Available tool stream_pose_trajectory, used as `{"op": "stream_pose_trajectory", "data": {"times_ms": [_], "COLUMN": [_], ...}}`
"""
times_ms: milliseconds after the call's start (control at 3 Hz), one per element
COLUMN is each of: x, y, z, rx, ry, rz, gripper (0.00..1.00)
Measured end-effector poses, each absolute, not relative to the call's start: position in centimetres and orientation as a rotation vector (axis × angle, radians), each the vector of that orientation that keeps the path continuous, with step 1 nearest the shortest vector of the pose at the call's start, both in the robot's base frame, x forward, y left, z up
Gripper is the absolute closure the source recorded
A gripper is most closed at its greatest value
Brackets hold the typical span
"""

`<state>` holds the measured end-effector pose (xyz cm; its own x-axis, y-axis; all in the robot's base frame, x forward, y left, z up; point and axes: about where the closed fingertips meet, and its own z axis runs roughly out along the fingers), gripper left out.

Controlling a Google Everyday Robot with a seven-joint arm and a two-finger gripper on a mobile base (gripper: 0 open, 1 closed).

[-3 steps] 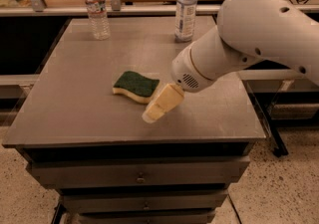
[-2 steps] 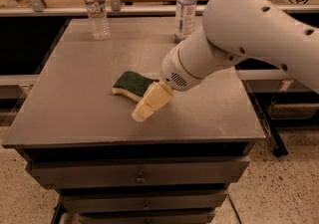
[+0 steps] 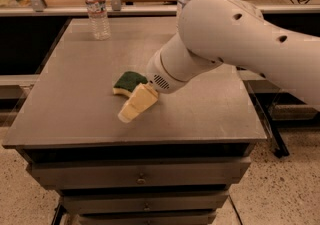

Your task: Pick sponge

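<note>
1 step at a time: reaching for the sponge [image 3: 129, 81], not yet lifting. Holding the gripper [image 3: 129, 112] low over the table [image 3: 75, 74], slanting down toward the front edge. Fingers spread or pressed together: cannot tell from this angle. Finding the sponge flat on the table just behind the gripper's tip, up beside its base, green side up; touching or just apart, cannot tell. Judging the tip as lying past the target, so advising: drawing back along the slant, centring over the green top, lowering straight, then squeezing gently, expecting soft foam. Ignoring the 2 bottles [image 3: 97, 9] well beyond the gripper.
</note>
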<state>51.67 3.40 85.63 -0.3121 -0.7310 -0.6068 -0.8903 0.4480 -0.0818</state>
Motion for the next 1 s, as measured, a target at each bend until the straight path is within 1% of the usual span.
{"op": "stream_pose_trajectory", "data": {"times_ms": [667, 1000], "x": [54.3, 54.7], "y": [4.9, 5.6], "z": [85.4, 84.9], "rx": [-1.338, -1.369], "ry": [2.087, 2.049], "rz": [0.397, 0.416], "gripper": [0.00, 0.00]}}
